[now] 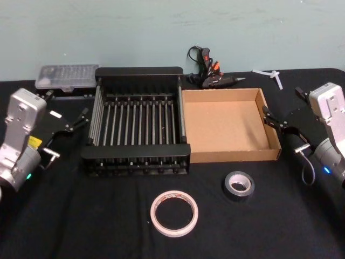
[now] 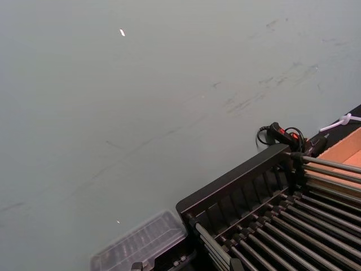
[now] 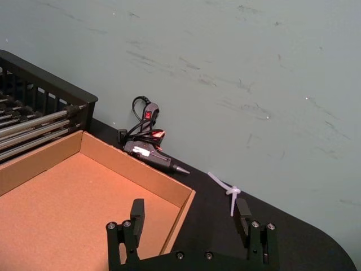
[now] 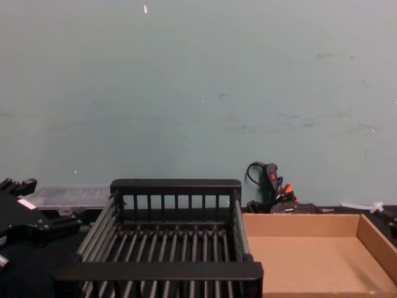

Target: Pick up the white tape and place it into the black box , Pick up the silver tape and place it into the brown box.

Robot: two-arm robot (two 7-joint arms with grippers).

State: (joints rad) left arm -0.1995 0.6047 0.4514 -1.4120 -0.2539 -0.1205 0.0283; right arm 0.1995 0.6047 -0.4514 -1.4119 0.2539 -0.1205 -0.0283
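Currently neither tape is lifted. Left gripper [image 1: 80, 120] waits beside the black box [image 1: 138, 72], fingers apart and empty; bring it over the white tape [image 1: 174, 213], a thin cream ring lying flat near the front edge, and pinch one wall. Silver tape [image 1: 239, 185] lies before the brown box [image 1: 226, 156]. Right gripper [image 3: 190, 215] hovers wide open at that box's right wall.

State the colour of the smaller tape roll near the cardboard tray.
The silver tape looks dull dark grey with a pale inner core, best seen in the head view.
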